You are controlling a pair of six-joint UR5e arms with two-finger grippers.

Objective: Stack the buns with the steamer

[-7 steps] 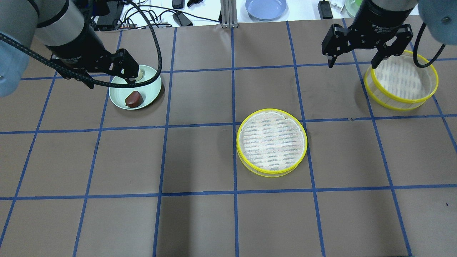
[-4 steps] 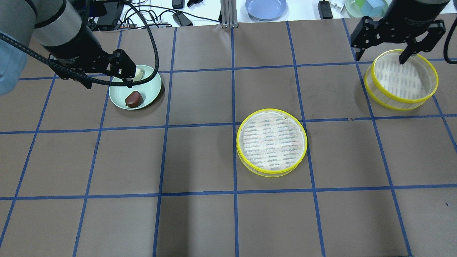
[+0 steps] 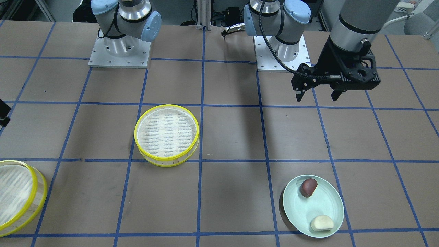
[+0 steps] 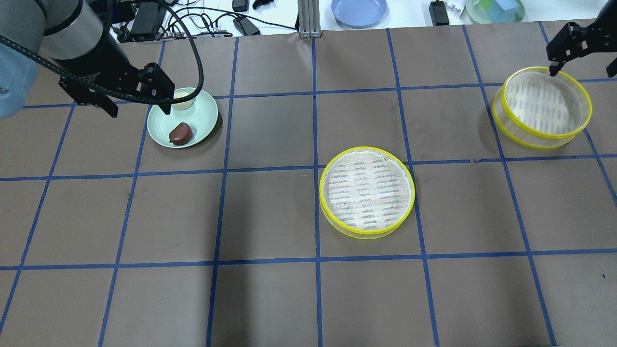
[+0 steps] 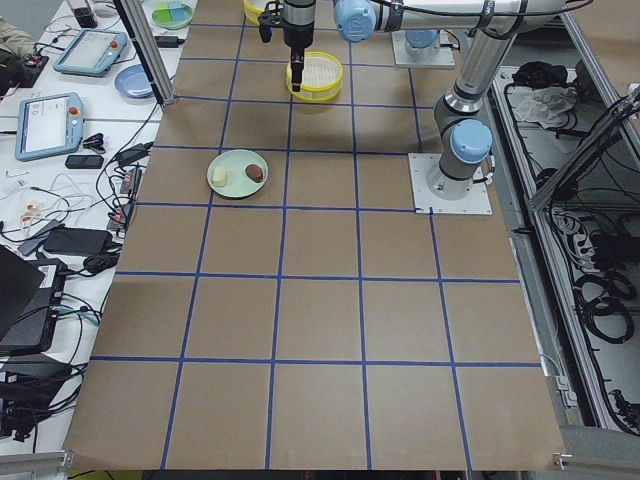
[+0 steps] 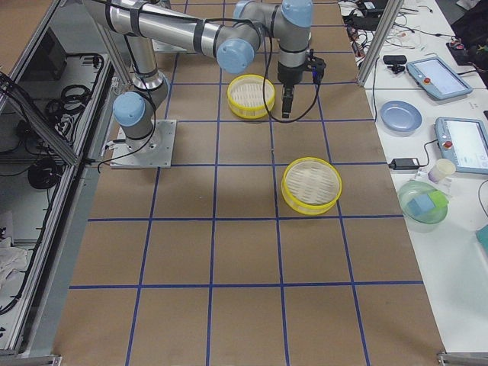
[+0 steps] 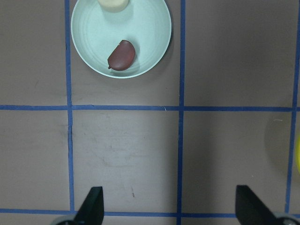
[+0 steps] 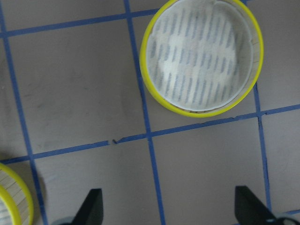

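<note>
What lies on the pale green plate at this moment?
Two buns lie on the plate: a dark reddish-brown bun and a cream-white bun, apart from each other. Nothing else shows on it; the plate surface beneath the buns is covered.

A robotics laboratory is indicated. Two industrial arms (image 3: 274,17) are bolted through metal base plates (image 3: 99,61) to a table (image 4: 270,212) that is covered in brown paper and marked into squares with blue tape (image 4: 270,169). Teach pendants (image 5: 48,125), power adapters (image 4: 246,25) and loose cables (image 5: 40,215) are laid out on a white bench (image 4: 414,12) beside the table. An aluminium profile post (image 4: 307,19) is fixed at the table's edge, and coiled cable bundles (image 5: 600,290) are seen on the robot's side.
</note>
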